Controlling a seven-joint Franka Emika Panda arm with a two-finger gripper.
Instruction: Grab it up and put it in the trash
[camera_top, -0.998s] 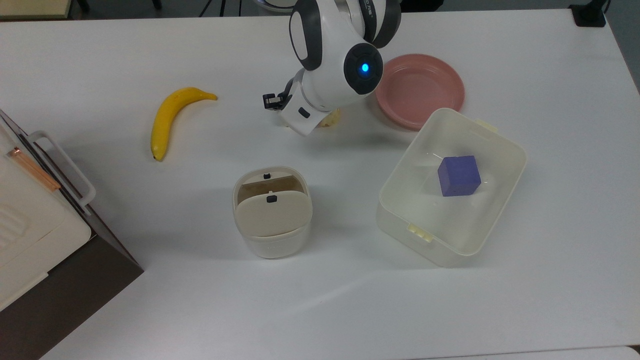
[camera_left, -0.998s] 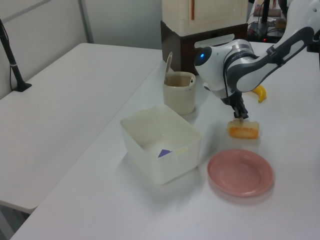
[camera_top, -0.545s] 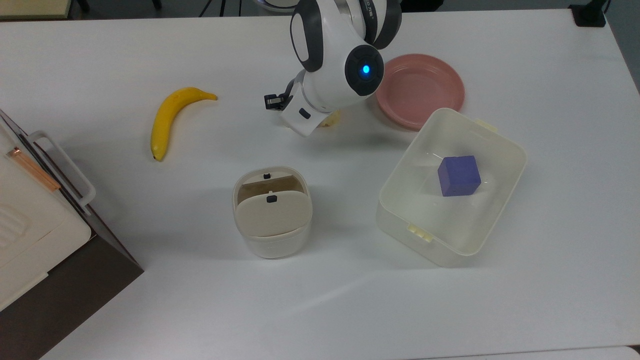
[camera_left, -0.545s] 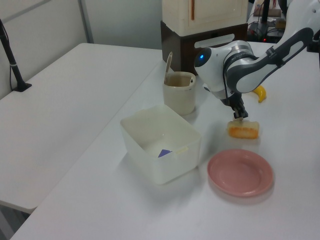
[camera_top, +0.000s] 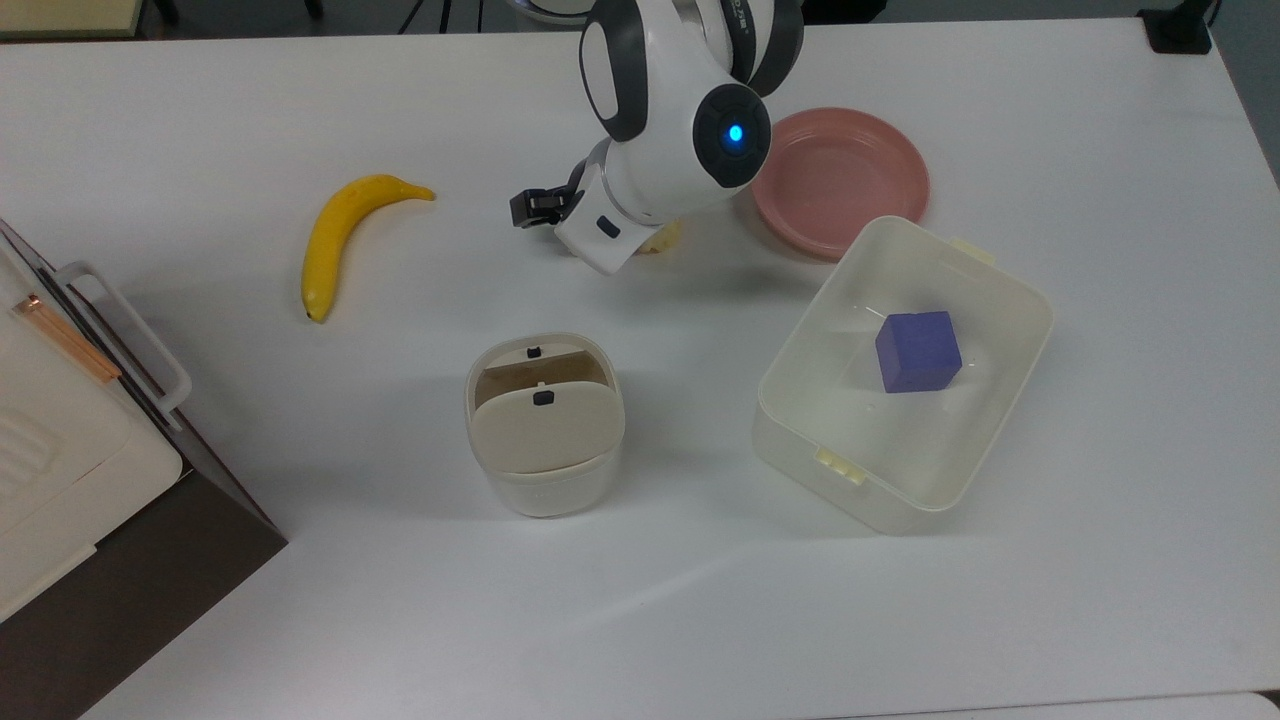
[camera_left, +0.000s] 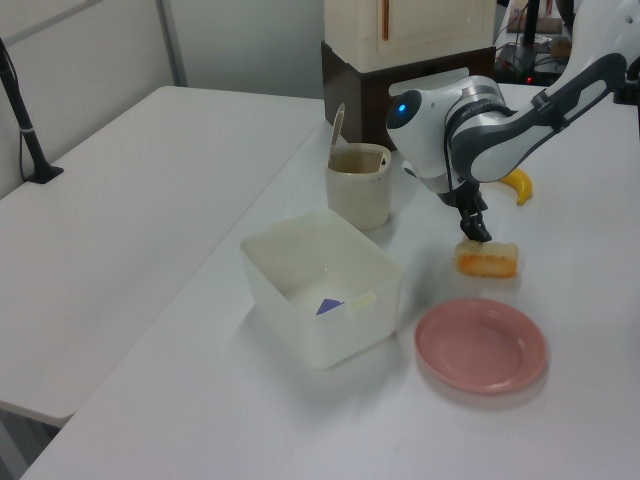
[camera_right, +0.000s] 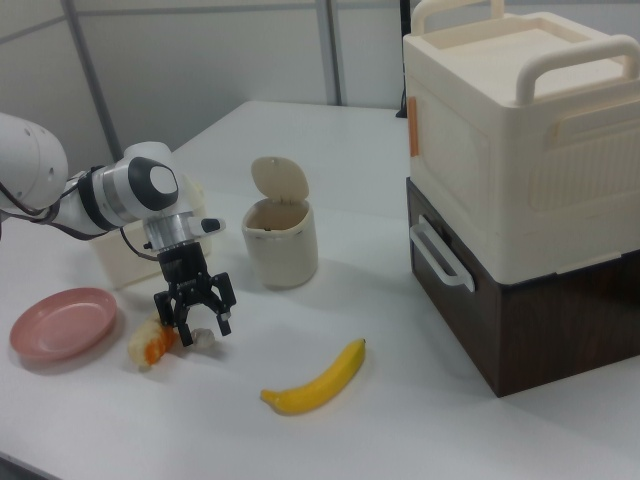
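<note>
While the banana (camera_right: 315, 378) is lying nearest in the right view, curving across the white counter (camera_right: 400, 430), the action is sitting just behind it toward the right view's left. There the jaws are hanging low over the counter, spread apart and gripping nothing. The tiny crumpled wad of white paper (camera_right: 204, 337) is lying on the counter between the fingertips (camera_right: 226, 326). Whether either finger is touching the paper I cannot tell. The tan-and-orange bread piece (camera_right: 150, 345) is resting just beside the wad, on the right view's left. The white arm (camera_right: 110, 195) is reaching in from that same side.

Farther toward the right view's left, the pink plate (camera_right: 60, 322) is sitting near the bread but apart from it. Behind the jaws, the cream-white bin (camera_right: 280, 240) is standing upright, well apart from the paper, and its beige lid (camera_right: 278, 180) is standing tipped up, leaving the mouth open.

In the top view, the translucent tub (camera_top: 850, 500) is lying to the top view's right of the bin and is holding a purple block (camera_top: 918, 350). At the right view's right, a large cream storage box (camera_right: 520, 130) is standing on a dark brown base (camera_right: 530, 320).
</note>
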